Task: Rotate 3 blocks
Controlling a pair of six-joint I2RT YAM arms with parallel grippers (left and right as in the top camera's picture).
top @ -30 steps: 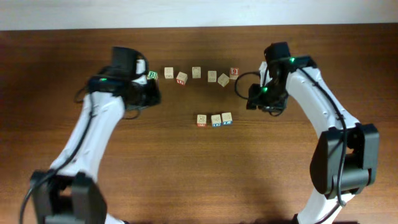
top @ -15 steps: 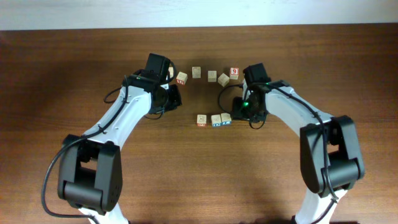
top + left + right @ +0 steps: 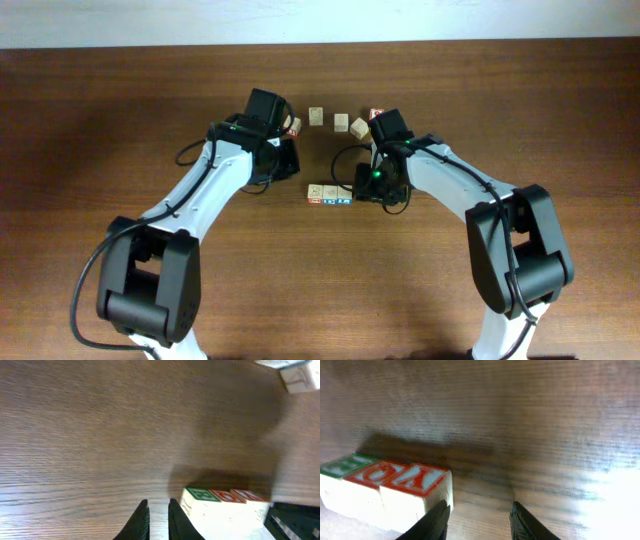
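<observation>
Convergence of both arms on the blocks [image 3: 328, 193] is what separates the overhead view from the pictures of a second earlier. The left gripper [image 3: 288, 170] has been swung in to stand just left of the row, and the right gripper [image 3: 377, 186] has been brought against its right end. The row itself appears to have been nudged a little leftward, so the turn is judged begun but not finished. The spare cubes [image 3: 341, 122] lie beyond both hands, untouched. From the left wrist, the left gripper [image 3: 159, 521] is seen drawn almost together, only a thin slit left, with nothing held. The blocks [image 3: 225, 505] sit just to the right of its fingers [image 3: 142, 520], apart from them. They are pale, matt, square-edged wood with green and red-orange printing on their far sides. A dark shape at the row's far end is taken to be the other hand. From the right wrist, the right gripper [image 3: 481, 525] is found roughly half open and empty, its black fingers [image 3: 436, 522] smooth and tapered. The blocks [image 3: 390, 485] rest at its left, their near corner right beside the left finger. The table [image 3: 530, 420] is dark, fine-grained wood with a faint sheen, on which sliding is expected to be easy.
</observation>
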